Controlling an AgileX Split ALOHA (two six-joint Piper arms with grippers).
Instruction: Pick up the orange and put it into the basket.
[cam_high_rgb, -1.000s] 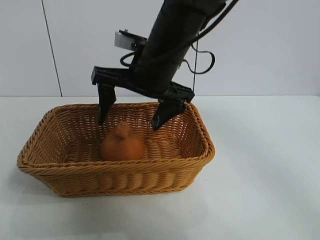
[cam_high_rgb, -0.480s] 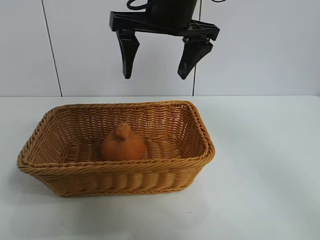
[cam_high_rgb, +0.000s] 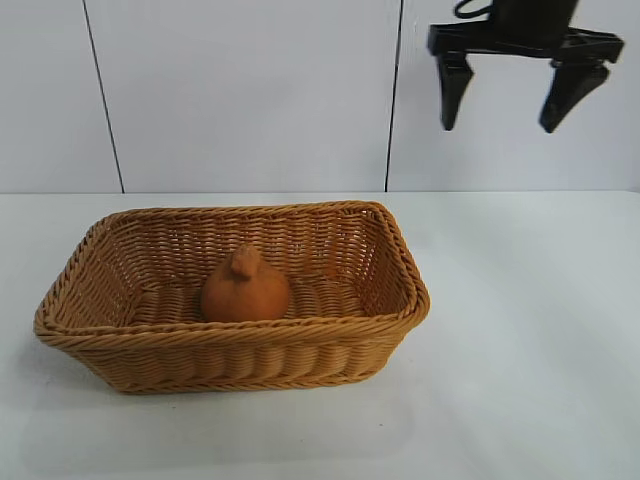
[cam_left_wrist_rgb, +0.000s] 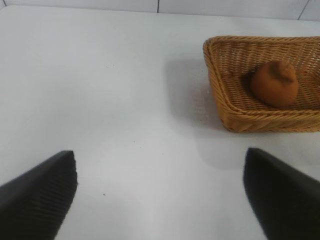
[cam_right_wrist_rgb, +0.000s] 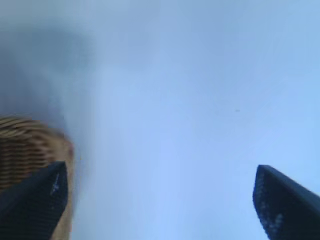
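The orange (cam_high_rgb: 246, 288) lies inside the wicker basket (cam_high_rgb: 400, 262), near its middle, knob up. My right gripper (cam_high_rgb: 498, 128) is open and empty, high above the table and to the right of the basket. In the right wrist view its open fingers (cam_right_wrist_rgb: 160, 167) frame bare table, with the basket's edge (cam_right_wrist_rgb: 25, 145) beside one finger. My left gripper (cam_left_wrist_rgb: 160, 152) is open and empty over bare table, well away from the basket (cam_left_wrist_rgb: 215, 85); the orange (cam_left_wrist_rgb: 275, 84) shows inside it in that view. The left arm is out of the exterior view.
The white table (cam_high_rgb: 530, 340) stretches all round the basket. A white panelled wall (cam_high_rgb: 250, 90) stands behind it.
My right gripper has risen out of the basket and swung up and to the right, staying open. The orange has stayed in the basket.
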